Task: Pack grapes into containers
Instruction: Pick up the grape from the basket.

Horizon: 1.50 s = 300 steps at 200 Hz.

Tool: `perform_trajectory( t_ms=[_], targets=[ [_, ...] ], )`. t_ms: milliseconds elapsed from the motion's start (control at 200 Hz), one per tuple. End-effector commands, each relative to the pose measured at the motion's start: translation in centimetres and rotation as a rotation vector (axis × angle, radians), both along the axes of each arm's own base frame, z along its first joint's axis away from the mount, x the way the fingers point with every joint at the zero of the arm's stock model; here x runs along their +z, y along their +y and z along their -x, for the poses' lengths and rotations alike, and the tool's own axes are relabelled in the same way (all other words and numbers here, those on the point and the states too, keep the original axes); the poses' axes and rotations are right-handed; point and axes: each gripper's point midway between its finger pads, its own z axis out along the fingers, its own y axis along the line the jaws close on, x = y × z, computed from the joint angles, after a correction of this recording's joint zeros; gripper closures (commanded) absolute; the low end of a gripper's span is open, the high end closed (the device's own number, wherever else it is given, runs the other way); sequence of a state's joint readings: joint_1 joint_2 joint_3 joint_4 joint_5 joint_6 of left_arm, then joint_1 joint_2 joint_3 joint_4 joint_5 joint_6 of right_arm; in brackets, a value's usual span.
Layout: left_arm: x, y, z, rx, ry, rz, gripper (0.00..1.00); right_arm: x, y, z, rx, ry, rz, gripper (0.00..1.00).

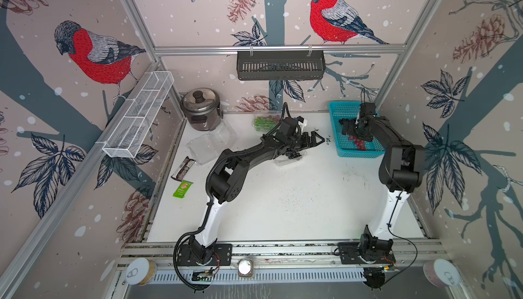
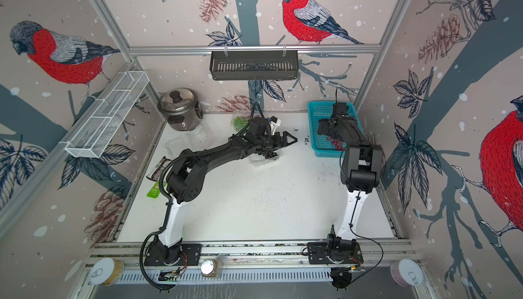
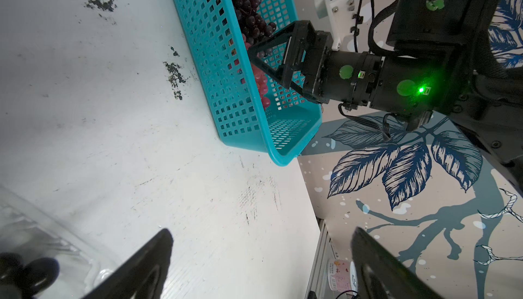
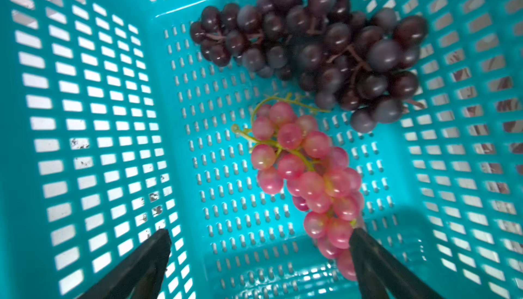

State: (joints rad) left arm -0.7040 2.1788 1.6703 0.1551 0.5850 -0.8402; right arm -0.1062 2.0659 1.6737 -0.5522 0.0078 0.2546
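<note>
1. Right wrist view looks into the basket [image 4: 85, 113], where two bunches lie.
2. Outside the basket, on the left arm's side, stand the clear boxes [image 1: 206, 144]; one holds green grapes [image 1: 264, 122].
3. At the basket's far end lies the dark bunch [image 4: 325, 48], with the red bunch [image 4: 308, 175] mid-floor beside it.
4. Inside the basket hangs the right pincer [image 4: 260, 235], spread wide and empty. It should centre over the red bunch's thick middle, lower, then close gently.
5. Outside the basket waits the left pincer [image 3: 260, 235], also wide and empty.

You've got a red bunch [image 4: 308, 181] and dark purple bunch [image 4: 325, 48] in the turquoise basket [image 4: 85, 113], green grapes [image 1: 261, 122] in the back clamshell [image 1: 276, 117], black grapes [image 1: 293, 154] in the middle clamshell [image 1: 283, 162], third clamshell [image 1: 210, 143] open, empty.
</note>
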Motion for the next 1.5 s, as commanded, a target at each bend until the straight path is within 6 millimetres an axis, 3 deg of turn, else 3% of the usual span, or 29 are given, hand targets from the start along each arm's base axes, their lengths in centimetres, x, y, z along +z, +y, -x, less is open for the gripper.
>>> perform_trajectory(
  t_ms=[0, 210, 515, 650, 870, 935, 1111, 1261, 1496],
  targets=[
    [1.7, -0.4, 0.0, -0.013, -0.032, 0.053, 0.03, -0.2, -1.5, 0.1, -0.045, -0.006, -0.007, 0.00],
    [1.4, -0.5, 0.1, -0.017, -0.024, 0.052, 0.03, -2.5, -3.5, -0.5, -0.081, 0.033, 0.013, 0.00],
    [0.7, -0.7, 0.0, -0.025, -0.012, 0.047, 0.03, -6.6, -2.9, -1.2, -0.030, 0.107, 0.056, 0.00],
    [0.6, -0.7, 0.0, -0.026, -0.007, 0.049, 0.03, -7.3, -1.9, -1.0, -0.012, 0.106, 0.002, 0.08],
    [0.7, -0.6, 0.0, -0.025, -0.009, 0.048, 0.03, -5.8, 0.6, -1.6, 0.023, 0.045, -0.133, 0.39],
    [0.7, -0.7, 0.1, -0.027, -0.009, 0.049, 0.03, -5.2, 0.9, -1.6, 0.021, 0.027, -0.148, 0.41],
    [0.8, -0.6, 0.1, -0.027, -0.010, 0.050, 0.03, -4.4, 0.9, -1.5, 0.007, 0.009, -0.148, 0.62],
    [1.0, -0.5, 0.2, -0.025, -0.013, 0.051, 0.03, -3.7, 1.0, -1.4, 0.006, -0.007, -0.160, 0.70],
    [1.1, -0.5, 0.2, -0.026, -0.011, 0.055, 0.03, -1.6, 1.4, -1.4, 0.009, -0.060, -0.180, 0.73]
  ],
)
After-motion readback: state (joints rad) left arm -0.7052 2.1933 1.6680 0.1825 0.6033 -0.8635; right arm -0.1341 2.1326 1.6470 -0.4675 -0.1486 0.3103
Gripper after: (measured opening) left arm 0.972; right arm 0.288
